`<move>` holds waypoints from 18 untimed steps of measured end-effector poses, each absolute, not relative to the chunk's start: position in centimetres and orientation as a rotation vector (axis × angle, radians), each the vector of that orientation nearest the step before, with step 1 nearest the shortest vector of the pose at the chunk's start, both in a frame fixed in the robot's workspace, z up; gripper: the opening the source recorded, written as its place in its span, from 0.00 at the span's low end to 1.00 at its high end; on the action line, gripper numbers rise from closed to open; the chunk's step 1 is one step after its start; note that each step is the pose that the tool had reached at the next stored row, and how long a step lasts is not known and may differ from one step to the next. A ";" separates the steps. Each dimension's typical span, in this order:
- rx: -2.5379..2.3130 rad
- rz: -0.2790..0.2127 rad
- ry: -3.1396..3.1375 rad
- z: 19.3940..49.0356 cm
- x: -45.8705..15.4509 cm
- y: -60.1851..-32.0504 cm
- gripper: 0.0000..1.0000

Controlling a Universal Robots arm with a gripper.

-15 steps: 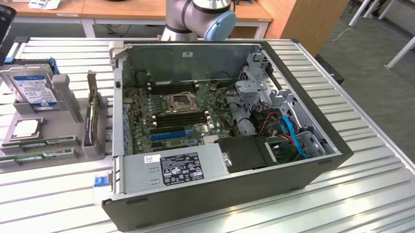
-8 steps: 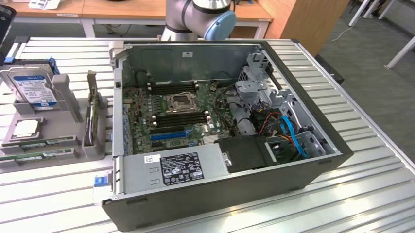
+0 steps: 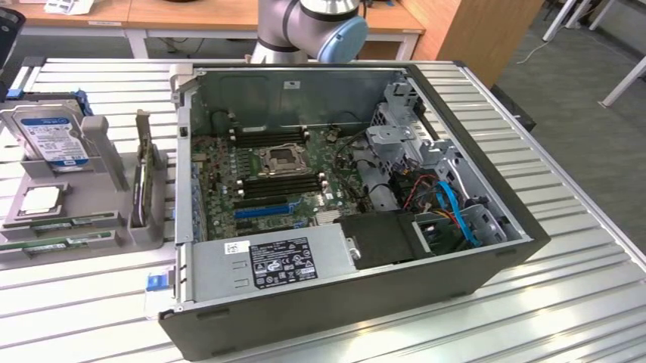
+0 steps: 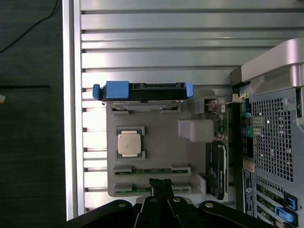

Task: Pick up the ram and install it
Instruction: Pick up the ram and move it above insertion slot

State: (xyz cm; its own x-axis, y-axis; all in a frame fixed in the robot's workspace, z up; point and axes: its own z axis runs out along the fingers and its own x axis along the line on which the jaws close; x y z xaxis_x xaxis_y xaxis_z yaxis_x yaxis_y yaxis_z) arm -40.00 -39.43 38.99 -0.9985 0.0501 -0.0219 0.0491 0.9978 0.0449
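Gripper (image 4: 160, 182) has its jaws together, holding nothing, right over the nearer ram (image 4: 141, 189) in the grey holder tray (image 4: 156, 142) on the worktop (image 4: 166, 47). The stick's long axis looks parallel to the jaws' closing line.

Silver-grey UR arm (image 3: 287, 26) w/ light-blue round joint cap (image 3: 350, 36), black claw (image 4: 160, 184), round bolt heads (image 4: 176, 200).

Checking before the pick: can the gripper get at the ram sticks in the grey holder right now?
Probably yes. The gripper hangs over the two ram sticks, which lie uncovered in the holder with nothing across them. Its jaws are shut, though, so they would need to open first.
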 end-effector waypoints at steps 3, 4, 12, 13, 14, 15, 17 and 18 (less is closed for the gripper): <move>0.052 0.070 3.118 39.0 -40.0 -39.4 0.10; 0.043 0.070 3.118 39.0 -40.0 -39.4 0.10; -0.056 0.071 3.119 39.0 -40.0 -39.4 0.10; -0.068 0.071 3.119 39.0 -40.0 -39.4 0.10; -0.081 0.071 3.119 39.0 -40.0 -39.4 0.10; -0.094 0.071 3.119 39.0 -40.0 -39.4 0.10; -0.120 0.071 3.118 39.0 -40.0 -39.4 0.10; -0.134 0.072 3.118 39.0 -40.0 -39.4 0.10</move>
